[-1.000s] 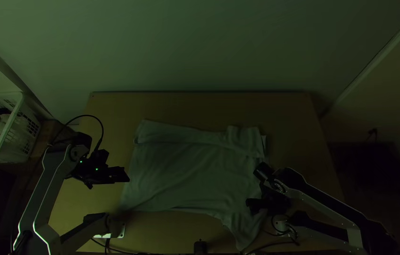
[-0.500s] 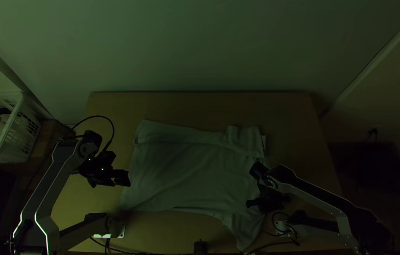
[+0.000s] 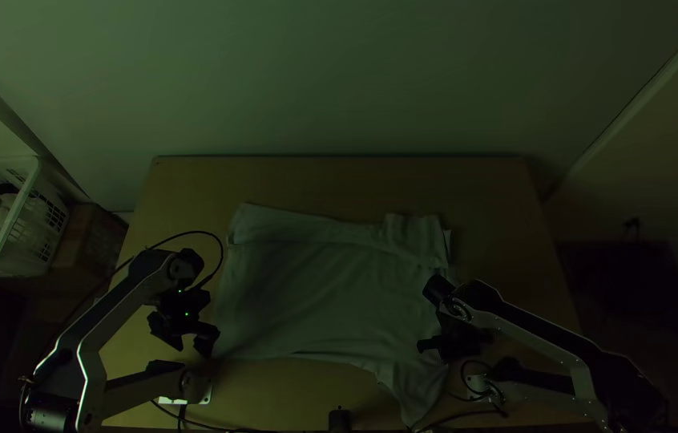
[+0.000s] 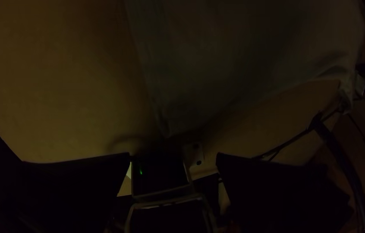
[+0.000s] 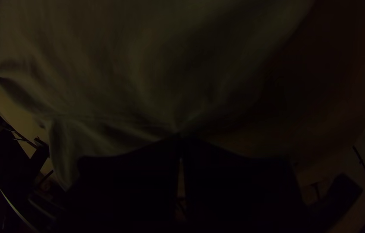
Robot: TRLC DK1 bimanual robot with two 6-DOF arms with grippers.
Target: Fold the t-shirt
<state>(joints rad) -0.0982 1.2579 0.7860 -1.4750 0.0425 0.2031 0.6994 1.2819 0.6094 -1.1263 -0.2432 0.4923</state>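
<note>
The pale t-shirt [image 3: 315, 293] lies spread on the table, creased, with a bunched sleeve at its upper right and another sleeve pointing toward the near edge. My left gripper [image 3: 187, 343] is beside the shirt's near left corner. In the left wrist view the left gripper [image 4: 174, 157] stands open, fingers wide apart, near a corner of the shirt [image 4: 234, 56]. My right gripper [image 3: 429, 349] is at the shirt's right side. The right wrist view has the right gripper [image 5: 180, 140] shut on the cloth, with creases running from its fingertips into the shirt [image 5: 126, 64].
A white basket [image 3: 14, 232] holding dark and light cloth stands left of the table, beside a brown box [image 3: 90, 240]. Bare table [image 3: 339, 180] runs beyond the shirt. Cables [image 3: 463, 414] and a small black object [image 3: 339, 420] are at the near edge.
My left gripper has moved toward the table's near edge and turned to point nearer that way; its fingers are still spread. The right arm shifted slightly left at first, and the shirt lies almost as before.
</note>
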